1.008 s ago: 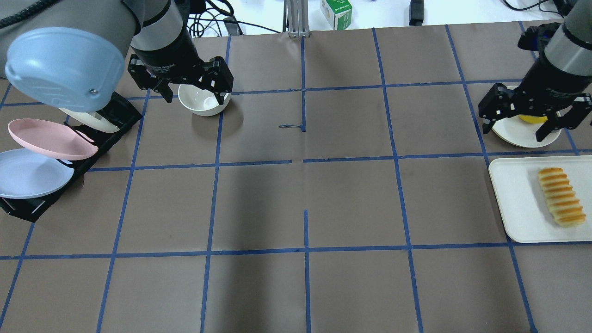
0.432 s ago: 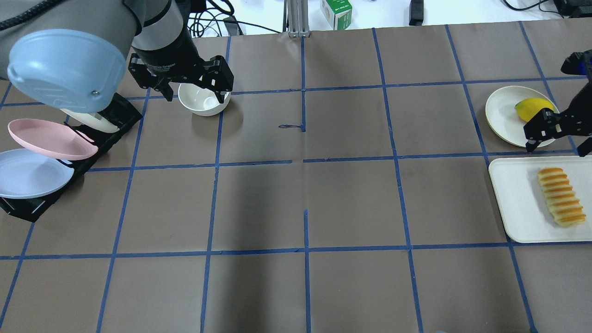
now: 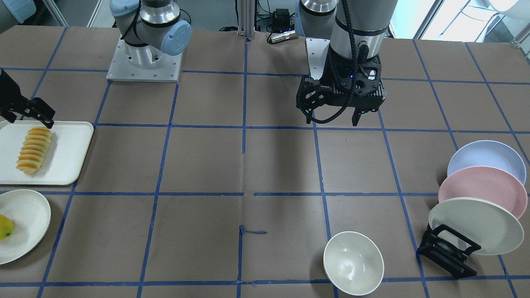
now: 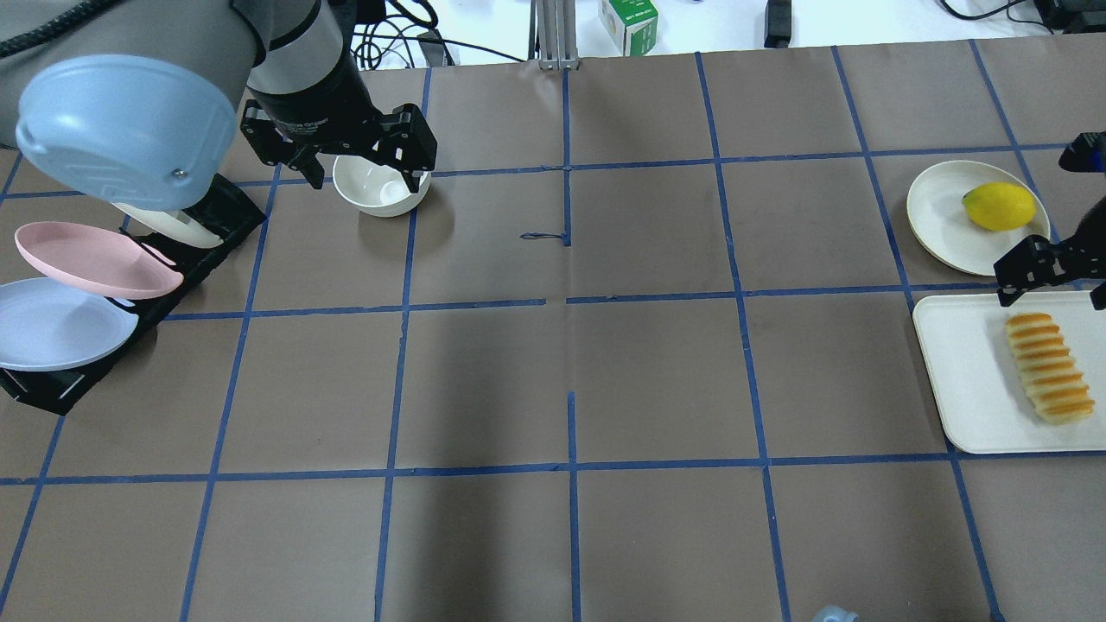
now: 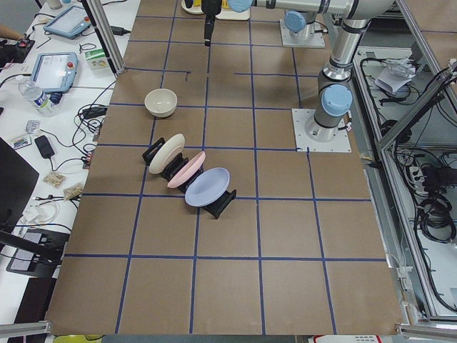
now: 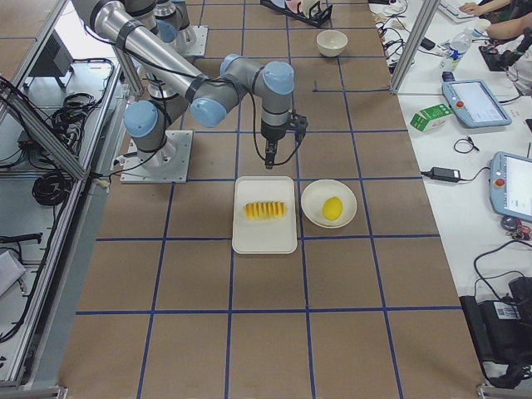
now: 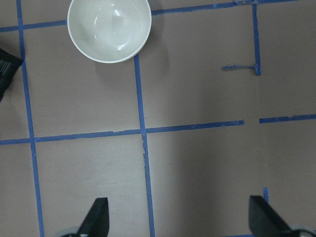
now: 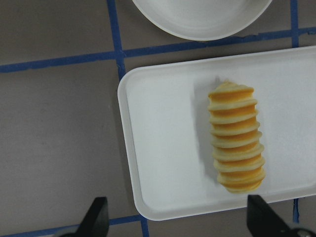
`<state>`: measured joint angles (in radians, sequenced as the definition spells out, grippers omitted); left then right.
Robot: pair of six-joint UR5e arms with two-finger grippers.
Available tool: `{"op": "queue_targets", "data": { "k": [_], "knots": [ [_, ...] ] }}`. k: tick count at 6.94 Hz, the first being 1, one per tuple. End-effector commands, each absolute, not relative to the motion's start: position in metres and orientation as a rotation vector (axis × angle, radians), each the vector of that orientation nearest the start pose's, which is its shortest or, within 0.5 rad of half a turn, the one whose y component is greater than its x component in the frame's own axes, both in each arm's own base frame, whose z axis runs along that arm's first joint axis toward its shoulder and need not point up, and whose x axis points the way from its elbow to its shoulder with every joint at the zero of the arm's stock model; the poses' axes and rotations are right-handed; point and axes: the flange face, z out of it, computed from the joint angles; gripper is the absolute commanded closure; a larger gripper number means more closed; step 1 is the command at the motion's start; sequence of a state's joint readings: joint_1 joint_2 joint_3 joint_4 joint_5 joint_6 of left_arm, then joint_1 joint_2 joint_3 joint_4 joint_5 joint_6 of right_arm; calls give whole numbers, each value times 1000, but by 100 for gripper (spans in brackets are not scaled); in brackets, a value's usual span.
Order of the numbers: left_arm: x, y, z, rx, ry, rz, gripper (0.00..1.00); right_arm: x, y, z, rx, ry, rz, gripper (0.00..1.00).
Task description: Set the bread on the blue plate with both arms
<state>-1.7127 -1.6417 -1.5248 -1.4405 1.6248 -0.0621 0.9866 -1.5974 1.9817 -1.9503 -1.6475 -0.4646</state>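
The bread (image 4: 1047, 367) lies on a white tray (image 4: 959, 380) at the right edge; it also shows in the front view (image 3: 34, 150) and the right wrist view (image 8: 237, 137). The blue plate (image 4: 56, 324) leans in a black rack (image 4: 52, 389) at the far left, seen too in the front view (image 3: 486, 157). My right gripper (image 4: 1052, 294) is open and empty, hovering over the tray's far edge just beyond the bread's end. My left gripper (image 4: 363, 177) is open and empty, held high near the white bowl, away from the rack.
A pink plate (image 4: 91, 257) and a cream plate (image 3: 476, 225) share the rack with the blue one. A white bowl (image 3: 353, 263) stands beside the rack. A cream plate (image 4: 946, 220) with a yellow fruit (image 4: 999, 206) sits just beyond the tray.
My right gripper has moved from over the cream plate with the fruit toward the tray and the view's right edge, uncovering the fruit. The left arm has not moved.
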Motion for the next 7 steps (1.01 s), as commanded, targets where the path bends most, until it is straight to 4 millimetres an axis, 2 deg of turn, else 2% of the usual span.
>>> {"op": "queue_targets", "data": {
  "k": [1, 2, 3, 4, 6, 7],
  "knots": [
    [-201, -509, 487, 131, 3089, -167, 0, -160, -434, 321, 180, 3205, 48, 0],
    [-199, -510, 487, 129, 3091, -166, 0, -175, -432, 301, 134, 3202, 57, 0],
    [-199, -510, 487, 129, 3091, -166, 0, -197, -432, 286, 106, 3195, 57, 0],
    [-199, -510, 487, 126, 3092, -166, 0, -211, -431, 274, 98, 3186, 68, 0],
    [-189, -517, 488, 157, 3107, -163, 0, -223, -437, 251, 67, 3179, 96, 0],
    [-173, -526, 490, 94, 3184, -147, 0, -230, -443, 243, -3, 3214, 64, 0]
  ]
}}
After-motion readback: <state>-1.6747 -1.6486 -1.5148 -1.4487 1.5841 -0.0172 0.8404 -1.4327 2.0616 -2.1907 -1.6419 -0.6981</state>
